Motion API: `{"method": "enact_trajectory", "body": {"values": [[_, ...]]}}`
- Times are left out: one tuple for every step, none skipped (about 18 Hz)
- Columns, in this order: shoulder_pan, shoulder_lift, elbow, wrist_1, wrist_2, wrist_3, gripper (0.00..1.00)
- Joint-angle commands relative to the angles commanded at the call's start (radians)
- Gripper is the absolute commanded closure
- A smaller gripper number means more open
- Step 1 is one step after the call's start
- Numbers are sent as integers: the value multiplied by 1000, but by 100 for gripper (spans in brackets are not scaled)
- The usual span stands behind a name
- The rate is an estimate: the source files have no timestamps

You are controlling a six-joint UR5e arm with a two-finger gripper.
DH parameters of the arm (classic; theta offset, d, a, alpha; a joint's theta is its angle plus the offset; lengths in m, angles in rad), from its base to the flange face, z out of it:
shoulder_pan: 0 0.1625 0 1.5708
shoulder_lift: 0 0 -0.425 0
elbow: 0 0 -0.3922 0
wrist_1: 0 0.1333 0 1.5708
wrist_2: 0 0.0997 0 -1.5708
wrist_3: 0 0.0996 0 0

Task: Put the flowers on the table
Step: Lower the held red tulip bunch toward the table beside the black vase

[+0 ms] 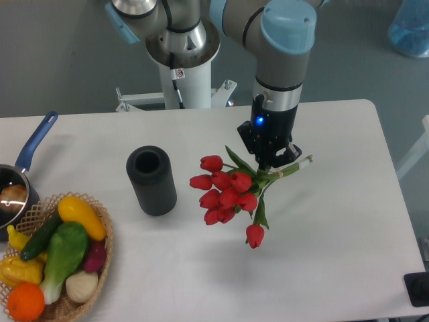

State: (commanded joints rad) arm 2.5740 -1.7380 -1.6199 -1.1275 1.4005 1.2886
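The flowers (226,191) are a bunch of red tulips with green stems and leaves, right of the table's middle. The blooms point left and the stem ends stick out to the right. My gripper (270,163) points down from above and is shut on the stems just behind the blooms. The bunch lies nearly level, low over the white table (335,255). One tulip droops down at the front. I cannot tell whether the blooms touch the tabletop.
A black cylinder (152,180) stands upright left of the flowers. A wicker basket (102,260) of colourful vegetables sits at the front left corner. A pan with a blue handle (33,144) is at the left edge. The robot base (182,74) stands behind the table.
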Motion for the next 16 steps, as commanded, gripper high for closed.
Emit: {"method": "enact_trajectory", "body": {"values": [[0,0,0,-2,0,0,95],[0,0,0,0,0,0,95],[0,-2,0,0,0,0,95],[0,-5,0,0,0,0,93],[-2,-9,-2,-2,2,0,92],[-2,-11,-14,0,5,1,92],[-3,-11,-37,3,5,0,92],[-6,-11,-61,5,3,1,92],[-8,-12,-80,5,6,0,92],[-8,-18,-101,8,8,-5,92],[-8,-18,-119,29,9,-5,92],[-8,-20,-133,61,12,-6,92],[-9,-23,-144,86,11,-6,92],[-9,-29,-150,97,11,-5,92],[-11,-31,-153,97,12,-5,87],[-11,-37,-155,95,12,-6,81]]}}
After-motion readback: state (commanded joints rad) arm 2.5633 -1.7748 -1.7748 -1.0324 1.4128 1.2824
